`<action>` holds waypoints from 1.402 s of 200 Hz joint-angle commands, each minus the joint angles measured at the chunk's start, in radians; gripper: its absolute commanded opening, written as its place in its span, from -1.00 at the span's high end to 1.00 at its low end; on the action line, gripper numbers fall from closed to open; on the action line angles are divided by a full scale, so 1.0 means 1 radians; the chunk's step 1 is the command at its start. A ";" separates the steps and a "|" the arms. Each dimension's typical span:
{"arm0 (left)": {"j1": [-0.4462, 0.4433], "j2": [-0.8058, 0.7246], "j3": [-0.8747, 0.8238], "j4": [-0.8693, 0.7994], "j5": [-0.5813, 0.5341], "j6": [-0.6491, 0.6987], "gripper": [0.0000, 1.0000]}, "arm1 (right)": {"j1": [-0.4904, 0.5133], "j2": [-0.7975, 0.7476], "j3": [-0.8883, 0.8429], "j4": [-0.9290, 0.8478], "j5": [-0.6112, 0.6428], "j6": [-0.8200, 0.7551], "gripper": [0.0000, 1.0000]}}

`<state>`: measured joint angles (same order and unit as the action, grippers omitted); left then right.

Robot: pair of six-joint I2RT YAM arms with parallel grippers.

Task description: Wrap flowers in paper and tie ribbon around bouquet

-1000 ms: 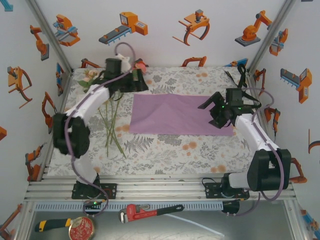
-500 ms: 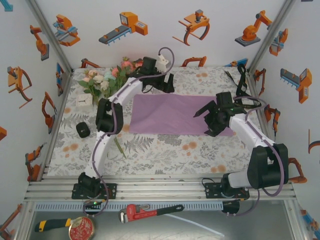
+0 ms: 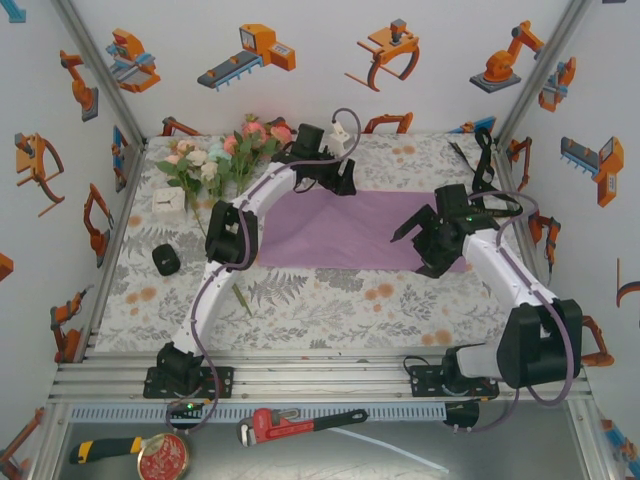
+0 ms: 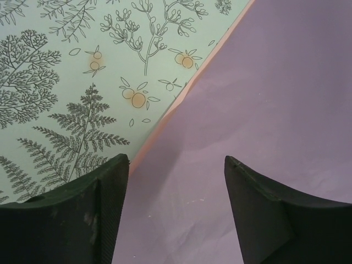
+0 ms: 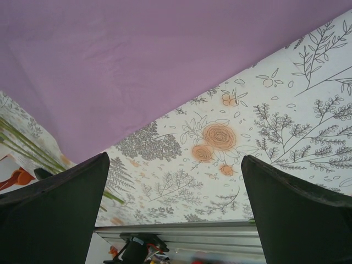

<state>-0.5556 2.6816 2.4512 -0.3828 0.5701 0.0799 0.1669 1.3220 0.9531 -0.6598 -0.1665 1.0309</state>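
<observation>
The lilac paper (image 3: 350, 230) lies flat at the table's middle, its pink underside showing along one edge in the left wrist view. The flowers (image 3: 215, 160) lie at the back left, stems pointing toward the front. My left gripper (image 3: 335, 182) hangs over the paper's far edge, open, with the paper (image 4: 264, 99) and the floral cover below its fingers (image 4: 110, 209). My right gripper (image 3: 420, 238) hovers open over the paper's right part, near its front edge (image 5: 137, 66). The black ribbon (image 3: 483, 155) lies at the back right corner.
A black round object (image 3: 165, 260) and a small white card (image 3: 168, 200) sit on the left of the floral cover. A loose green stem (image 3: 240, 295) lies by the left arm. A red pipe wrench (image 3: 300, 422) and a tin (image 3: 163, 456) rest on the front ledge.
The left arm has swung from over the flowers at the back left across to the paper's far edge. The right gripper has shifted slightly.
</observation>
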 commanded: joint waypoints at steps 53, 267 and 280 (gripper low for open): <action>0.009 -0.029 -0.037 -0.103 -0.064 0.008 -0.48 | 0.003 -0.022 -0.027 -0.013 0.009 0.015 -0.88; 0.018 -0.129 -0.193 -0.146 0.050 -0.074 0.32 | 0.031 0.291 -0.065 0.276 0.035 0.158 -0.43; 0.018 -0.133 -0.200 -0.148 0.057 -0.080 0.32 | 0.031 0.303 -0.066 0.274 0.039 0.158 -0.42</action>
<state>-0.5423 2.6022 2.2784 -0.4866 0.5926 0.0212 0.1909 1.5917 0.8658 -0.4183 -0.1612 1.1923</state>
